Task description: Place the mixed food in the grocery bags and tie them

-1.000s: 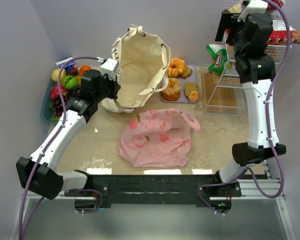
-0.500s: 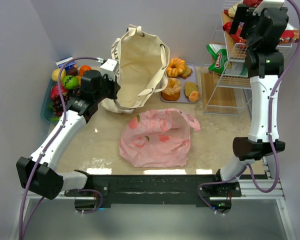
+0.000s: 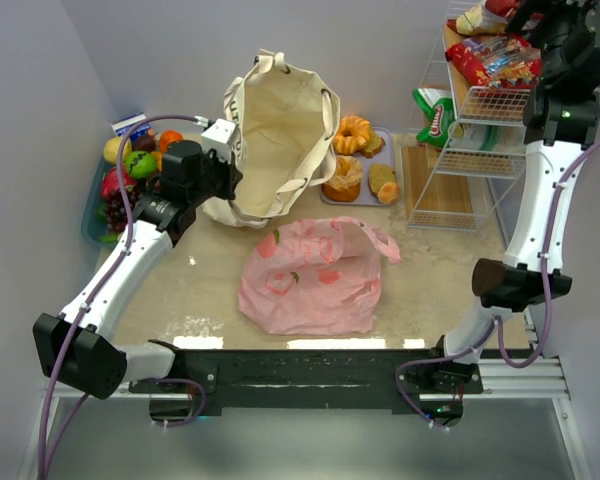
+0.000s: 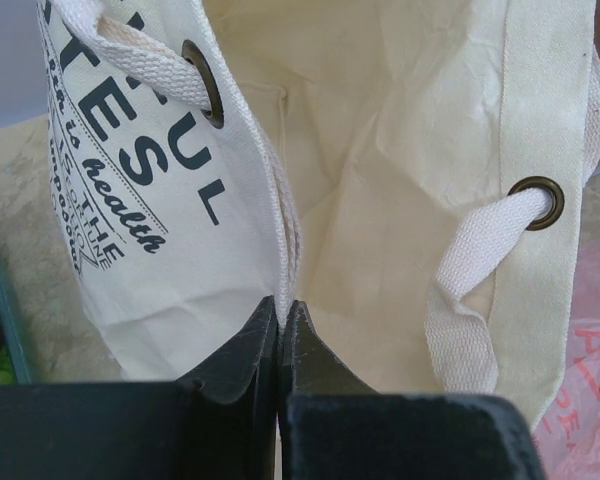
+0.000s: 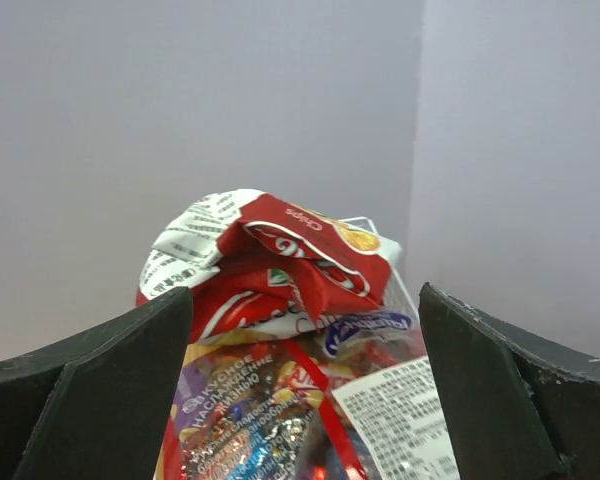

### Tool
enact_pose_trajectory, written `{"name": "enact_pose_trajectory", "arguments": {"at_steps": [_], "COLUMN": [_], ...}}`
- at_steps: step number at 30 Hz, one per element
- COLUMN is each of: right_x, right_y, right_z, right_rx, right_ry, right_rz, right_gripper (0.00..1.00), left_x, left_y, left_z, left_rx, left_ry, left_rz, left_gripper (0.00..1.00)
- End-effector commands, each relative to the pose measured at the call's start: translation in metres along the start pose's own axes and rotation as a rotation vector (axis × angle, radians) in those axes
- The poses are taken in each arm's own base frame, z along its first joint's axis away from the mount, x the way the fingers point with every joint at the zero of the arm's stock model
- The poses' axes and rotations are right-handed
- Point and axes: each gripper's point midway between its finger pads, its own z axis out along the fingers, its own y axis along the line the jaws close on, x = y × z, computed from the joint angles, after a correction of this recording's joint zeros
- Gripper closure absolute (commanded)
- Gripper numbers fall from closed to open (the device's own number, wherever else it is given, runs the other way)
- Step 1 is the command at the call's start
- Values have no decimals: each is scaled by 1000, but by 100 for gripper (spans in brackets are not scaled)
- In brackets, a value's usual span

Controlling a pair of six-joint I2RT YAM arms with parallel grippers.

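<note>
Cream canvas tote [image 3: 275, 140]; dark-lettered, loop-handled

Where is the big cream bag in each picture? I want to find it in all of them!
Top external: the cream tote sits upper middle, mouth open, just above the pink bag.
Left wrist: the cream tote fills most of the picture, its rim pinched by the left gripper.
Right wrist: not in it; only snack packets show.
Shared landmark: the pink bag, at the left wrist view's bottom-right corner.
</note>
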Motion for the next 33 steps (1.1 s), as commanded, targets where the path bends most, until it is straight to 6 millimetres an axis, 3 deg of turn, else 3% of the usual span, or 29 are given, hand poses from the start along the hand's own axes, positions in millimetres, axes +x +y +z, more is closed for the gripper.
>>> {"name": "enact_pose_trajectory", "arguments": {"at_steps": [1,3,5,6,14,23,27,28,30,31,33], "right_x": [-5,8,-3,5,-15,-10,-10,2,0,15,12], "right_y": [30,42,46,47,60,63,58,59,58,58,61], "right_z": [3,0,-9,-8,-26,-33,-29,-19,-15,-4,-4], "right_rx": [-196,-265,-284,-287,-349,-367,-331,-326,-313,-311,-327], "right_ry": [-29,-1,-30,-13,-41,-14,-17,10,21,52,52], "right_rz": [45,61,98,111,222,242,267,271,281,282,289], "right_gripper": [1,1,1,1,1,1,1,1,1,1,1], "left_x": [-19,-19,-19,-18,-15,-9,-9,-8,-8,-9,-9], "left_y": [-5,-5,-6,-6,-9,-14,-15,-14,-15,-15,-16], "left_z": [-3,-3,-2,-2,2,8,8,9,9,9,8], "left_rx": [29,31,35,37,59,89,89,89,92,94,97], "left_ry": [-72,-72,-73,-70,-59,-43,-42,-40,-39,-41,-39], "left_rz": [-3,-3,-4,-4,-13,-24,-25,-26,-26,-25,-25], "left_gripper": [100,100,100,100,100,100,100,100,100,100,100]}}
